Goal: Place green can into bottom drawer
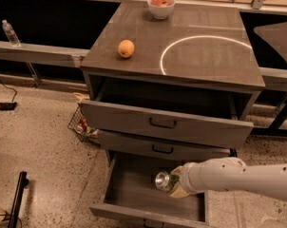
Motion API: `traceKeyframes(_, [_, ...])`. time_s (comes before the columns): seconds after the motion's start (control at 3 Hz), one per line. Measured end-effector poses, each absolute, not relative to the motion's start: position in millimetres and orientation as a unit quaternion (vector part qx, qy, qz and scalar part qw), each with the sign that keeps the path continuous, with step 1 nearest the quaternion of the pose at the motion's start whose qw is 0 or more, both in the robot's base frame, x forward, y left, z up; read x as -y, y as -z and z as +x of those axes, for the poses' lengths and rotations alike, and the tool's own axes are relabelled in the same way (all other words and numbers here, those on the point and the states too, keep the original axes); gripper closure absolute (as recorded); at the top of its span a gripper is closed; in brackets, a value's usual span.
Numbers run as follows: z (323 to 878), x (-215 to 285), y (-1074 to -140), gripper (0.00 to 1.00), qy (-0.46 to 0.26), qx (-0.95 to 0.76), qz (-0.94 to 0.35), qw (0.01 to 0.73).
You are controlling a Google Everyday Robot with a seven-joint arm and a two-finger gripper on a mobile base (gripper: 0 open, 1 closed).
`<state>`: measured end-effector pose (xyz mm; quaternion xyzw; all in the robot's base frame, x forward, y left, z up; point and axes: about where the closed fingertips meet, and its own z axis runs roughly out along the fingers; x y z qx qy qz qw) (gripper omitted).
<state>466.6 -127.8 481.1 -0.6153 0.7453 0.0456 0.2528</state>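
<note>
Green can (162, 180), lying on its side with 1 silver end facing 9 o'clock, is hanging inside the outline of the open bottom drawer (129, 194), toward the drawer's right half; whether it is touching the grey floor cannot be told. The gripper (174, 183) is pinching the can from the 3 o'clock side, with 1 finger (177, 171) showing at the can's 12 o'clock and the other at its 6 o'clock, so the can is sitting between them and projecting toward 9 o'clock from the hand. The white arm (238, 175) is reaching in from the 3 o'clock edge of the view, crossing above the drawer's right wall. Judged progress: with the drawer standing pulled out and the can grasped over the compartment, the task is looking nearly complete; lowering, letting go and clearing the arm are remaining. Directly at 12 o'clock of the can, the middle drawer (157, 148) and the top drawer (167, 125) are jutting forward, the top one further. On the cabinet top (205, 56), an orange (126, 48) is resting at 10 o'clock and a bowl (161, 6) of fruit at 12 o'clock.
</note>
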Motion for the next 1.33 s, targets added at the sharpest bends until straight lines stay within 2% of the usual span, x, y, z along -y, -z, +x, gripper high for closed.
traceKeyframes(0.33, [463.2, 125.4, -424.9, 1.0, -0.054, -0.731, -0.628, 0.26])
traceKeyframes(0.67, [463.2, 125.4, -424.9, 1.0, -0.054, -0.731, -0.628, 0.26])
traceKeyframes(1.33, [476.4, 151.5, -341.9, 1.0, -0.026, -0.725, -0.639, 0.255])
